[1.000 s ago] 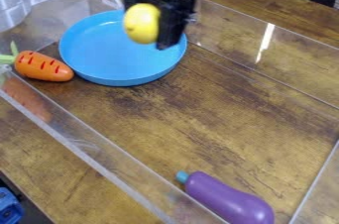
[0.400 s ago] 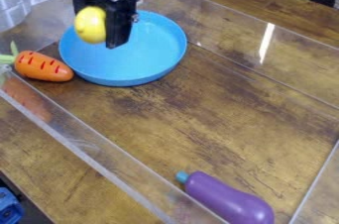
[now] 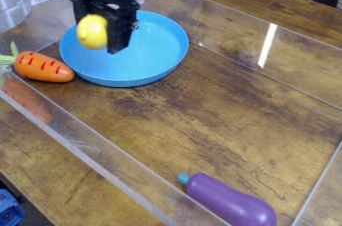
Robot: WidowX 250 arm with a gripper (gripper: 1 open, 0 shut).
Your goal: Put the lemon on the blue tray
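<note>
The lemon (image 3: 91, 32) is a small bright-yellow oval held between the black fingers of my gripper (image 3: 96, 32), which is shut on it. It hangs over the left half of the round sky-blue tray (image 3: 154, 55) at the upper left of the wooden table. I cannot tell whether the lemon touches the tray floor or hovers a little above it. The arm comes down from the top of the frame and hides part of the tray's far rim.
An orange carrot (image 3: 42, 67) with a green top lies just left of the tray. A purple eggplant (image 3: 230, 200) lies near the front edge at the lower right. Clear plastic walls (image 3: 80, 140) border the wooden table.
My gripper carried the lemon leftward from over the tray's right rim to over its left half, then sank slightly in the last half second.
</note>
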